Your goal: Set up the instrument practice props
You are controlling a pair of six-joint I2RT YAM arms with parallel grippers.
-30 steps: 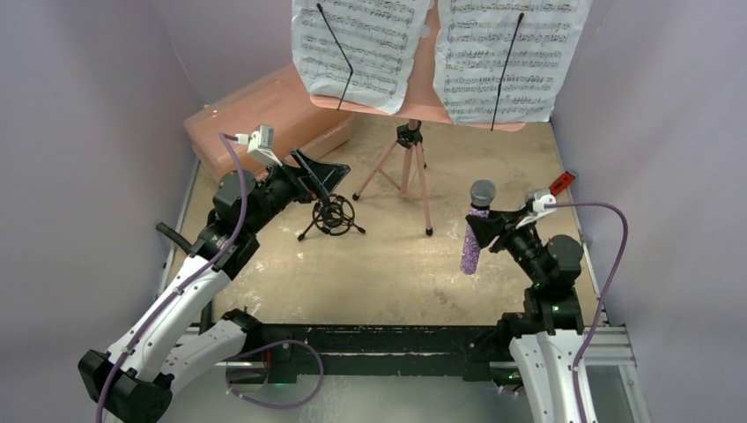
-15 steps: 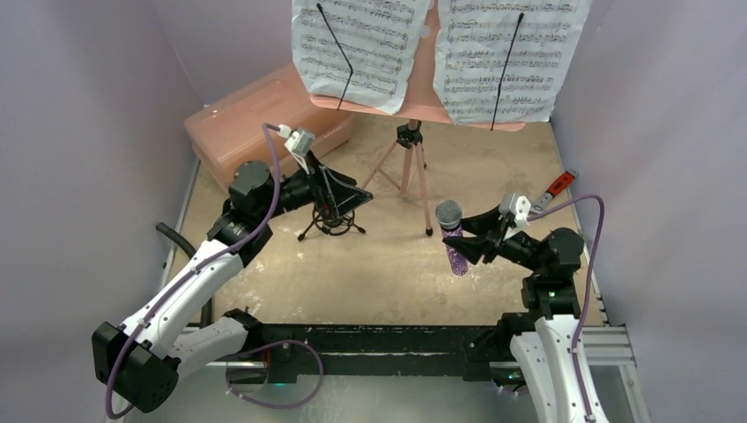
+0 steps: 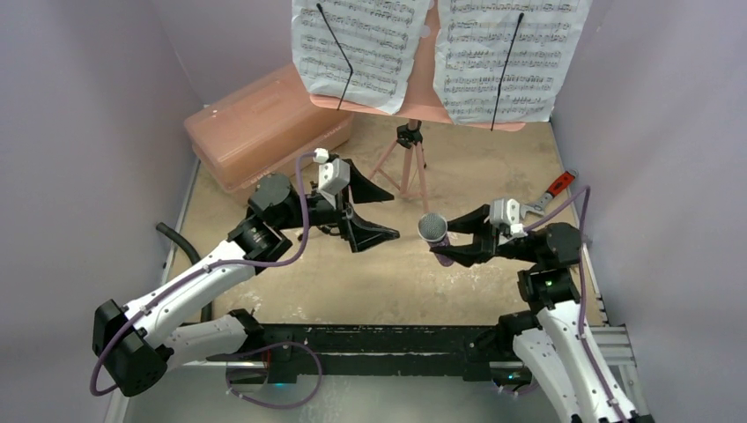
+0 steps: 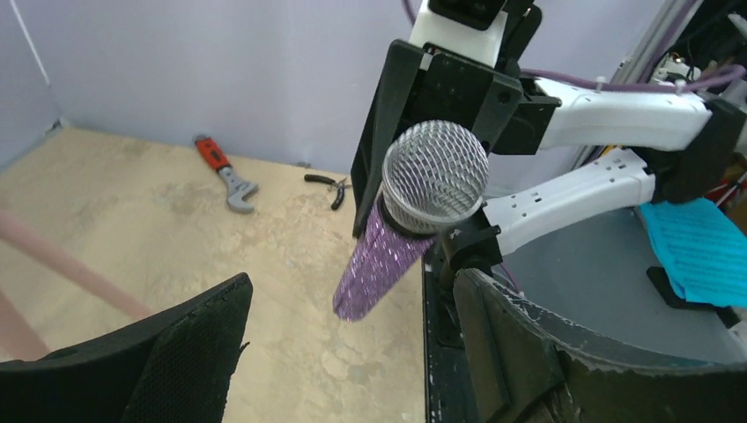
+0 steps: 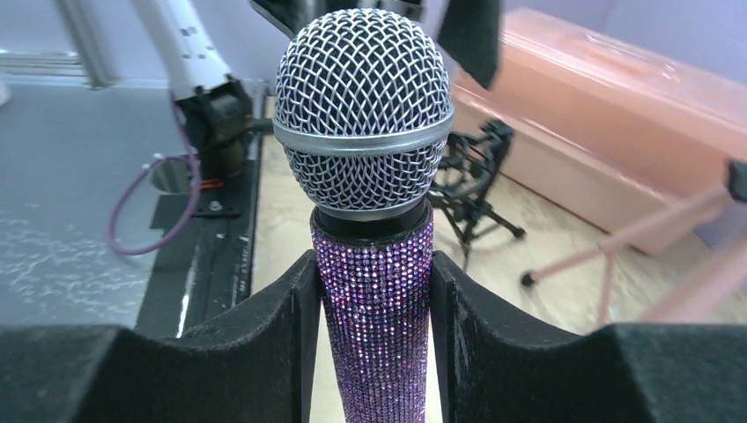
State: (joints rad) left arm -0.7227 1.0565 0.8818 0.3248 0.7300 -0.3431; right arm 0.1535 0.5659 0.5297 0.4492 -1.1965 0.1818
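My right gripper (image 3: 447, 244) is shut on the glittery purple microphone (image 3: 433, 231) and holds it tilted above the table, mesh head toward the left arm. In the right wrist view the pads (image 5: 291, 335) clamp its purple body (image 5: 377, 300). My left gripper (image 3: 395, 215) is open and empty, jaws wide, facing the microphone (image 4: 388, 247) a short way off. The black shock-mount mini tripod (image 5: 471, 181) stands behind my left gripper, mostly hidden from above. The pink music stand (image 3: 407, 167) stands at the back with two sheet-music pages (image 3: 357, 48) (image 3: 506, 57) on its desk.
A big pink plastic case (image 3: 264, 128) lies at the back left. A red-handled wrench (image 4: 227, 172) and pliers (image 4: 330, 185) lie near the right wall. Purple walls close in on both sides. A black frame rail (image 3: 379, 339) runs along the near edge.
My left gripper has swung right, away from the mini tripod, and now faces the microphone. My right gripper has carried the microphone left and tipped it over, head toward the left gripper.
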